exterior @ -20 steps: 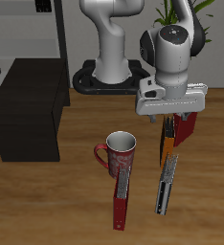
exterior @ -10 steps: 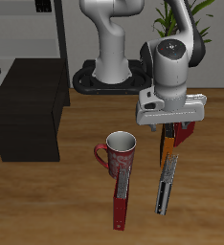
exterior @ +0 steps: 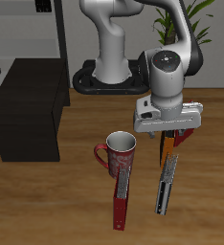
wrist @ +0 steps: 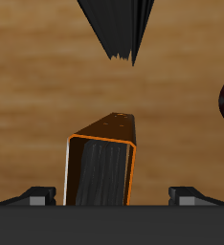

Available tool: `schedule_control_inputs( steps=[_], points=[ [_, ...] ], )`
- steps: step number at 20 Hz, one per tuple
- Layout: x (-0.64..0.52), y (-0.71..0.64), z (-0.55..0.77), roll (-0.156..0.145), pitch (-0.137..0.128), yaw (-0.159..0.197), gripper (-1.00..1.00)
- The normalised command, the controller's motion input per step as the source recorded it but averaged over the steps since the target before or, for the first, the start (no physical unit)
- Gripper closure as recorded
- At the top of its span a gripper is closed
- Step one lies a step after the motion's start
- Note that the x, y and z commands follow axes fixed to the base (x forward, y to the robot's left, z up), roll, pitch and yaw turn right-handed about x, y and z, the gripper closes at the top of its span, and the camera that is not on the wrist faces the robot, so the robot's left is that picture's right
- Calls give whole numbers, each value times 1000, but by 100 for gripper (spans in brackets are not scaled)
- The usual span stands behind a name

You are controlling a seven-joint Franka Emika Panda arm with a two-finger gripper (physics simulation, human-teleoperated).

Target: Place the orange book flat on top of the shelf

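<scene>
Since the low matte-black box shelf (exterior: 28, 100) sits well apart from the claw, across the wooden surface (exterior: 47, 201), the carry will be long, w/ open room over most of it. Its flat top looks bare and wide, so landing space is no problem.

Between shelf and claw: a red mug w/ pale inside (exterior: 119, 151), upright, and just beside it, toward the front edge, a slim dark-red book (exterior: 121, 196) standing upright w/ its spine toward the front. Next over, a dark book w/ pale grey edge (exterior: 166, 187) stands parallel to it.

The thin bright-orange book (exterior: 168, 150) stands on edge on the surface, directly under the white two-finger claw (exterior: 168, 134), long axis approx. vertical. In the wrist view its top end (wrist: 102, 170) sits between the two fingertips (wrist: 35, 197), w/ a gap visible on each side, so the claw is spread and not yet pinching anything. The broad faces of the book point at the pads, which suits a squeeze.

A thicker red book (exterior: 187, 136) stands just behind the orange one, near the claw's far finger. Judgement: a crooked descent could nudge it. Once lifted, the book must pass over or behind the mug, then be turned flat.
</scene>
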Motion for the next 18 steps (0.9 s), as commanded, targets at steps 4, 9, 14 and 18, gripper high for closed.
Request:
schedule_control_inputs(
  steps=[4, 9, 14, 18],
  points=[
    [46, -59, -84, -8, 13, -15, 100],
    [-64, -27, 101, -4, -10, 9, 100],
    [-188, -129, 309, -21, -23, 18, 100],
    [-111, -139, 234, -14, -20, -2, 100]
  ],
)
